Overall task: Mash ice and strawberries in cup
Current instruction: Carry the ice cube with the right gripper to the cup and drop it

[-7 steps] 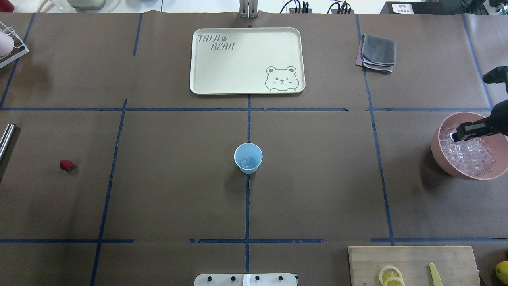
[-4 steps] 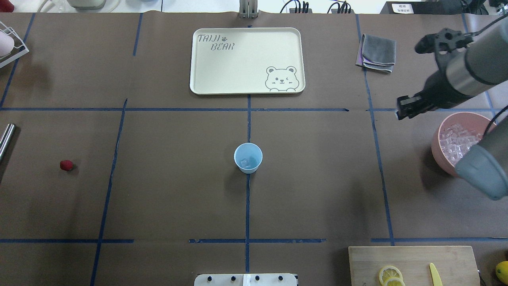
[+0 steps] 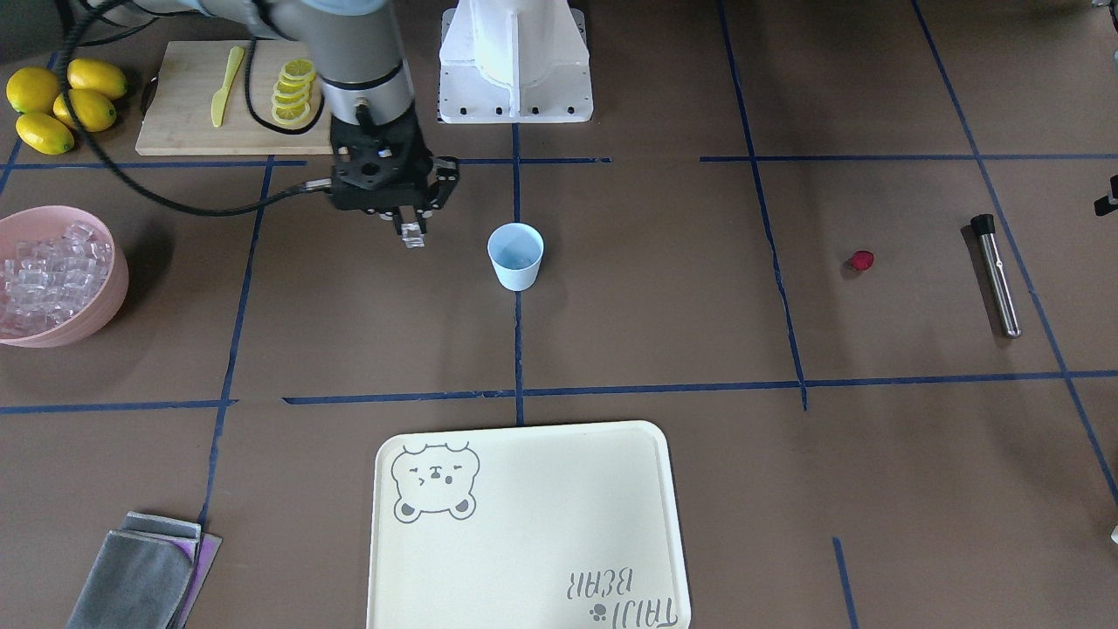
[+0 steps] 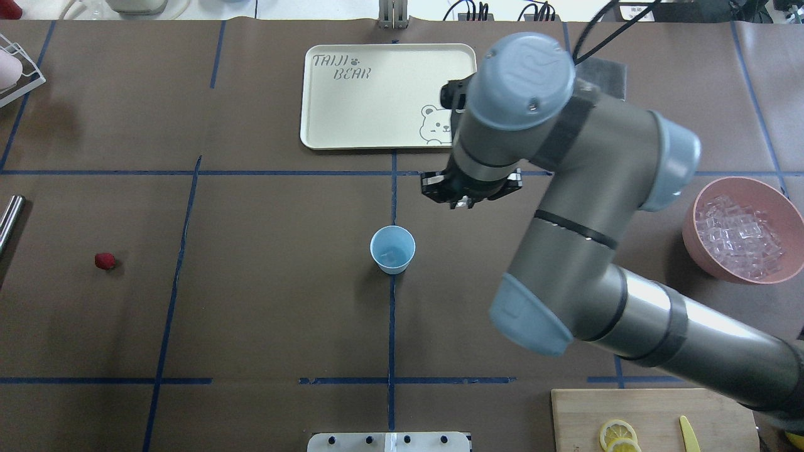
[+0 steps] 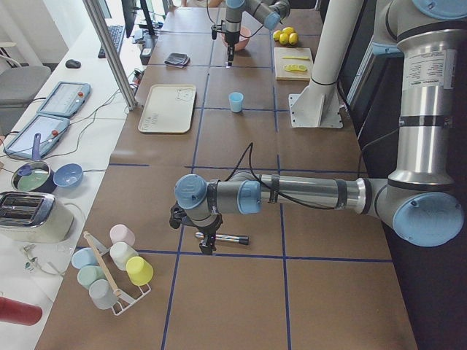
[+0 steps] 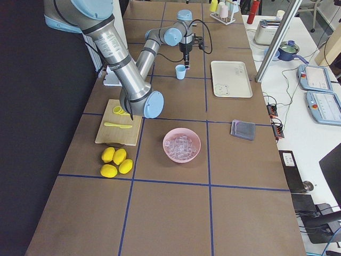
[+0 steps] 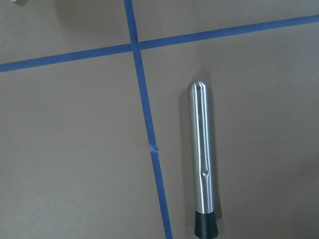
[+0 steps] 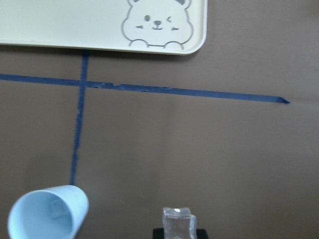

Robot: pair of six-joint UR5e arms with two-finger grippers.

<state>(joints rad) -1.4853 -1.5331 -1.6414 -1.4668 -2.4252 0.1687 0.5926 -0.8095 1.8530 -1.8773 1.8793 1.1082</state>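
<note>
Right gripper (image 3: 410,231): fingers closed on one clear ice cube (image 8: 178,223), carried above the table. It is just to the frame-left of the cup in the front-facing view, with only bare brown paper and blue tape lines between them.

Cup (image 3: 515,255): pale blue, upright at the centre of the table on a tape line, with at least one cube lying in its bottom.

Strawberry (image 3: 861,260): alone at mid-right of the front-facing view, well apart from the cup.

Steel rod with a black end (image 3: 995,275): lies flat beyond the berry.

Left gripper (image 5: 206,245): hangs near the rod; whether its fingers are apart or together cannot be told.

Pink bowl (image 3: 117,293): at the left edge, heaped with ice (image 3: 48,273).

Cutting board (image 3: 175,118): upper left, bearing lemon slices (image 3: 293,91) and a yellow knife (image 3: 224,82).

Whole lemons (image 3: 63,101): beside the board.

Cream bear tray (image 3: 541,524): bottom centre.

Grey cloth (image 3: 135,572): folded, bottom left. In the overhead view the right arm covers most of it, along with a corner of the tray.
</note>
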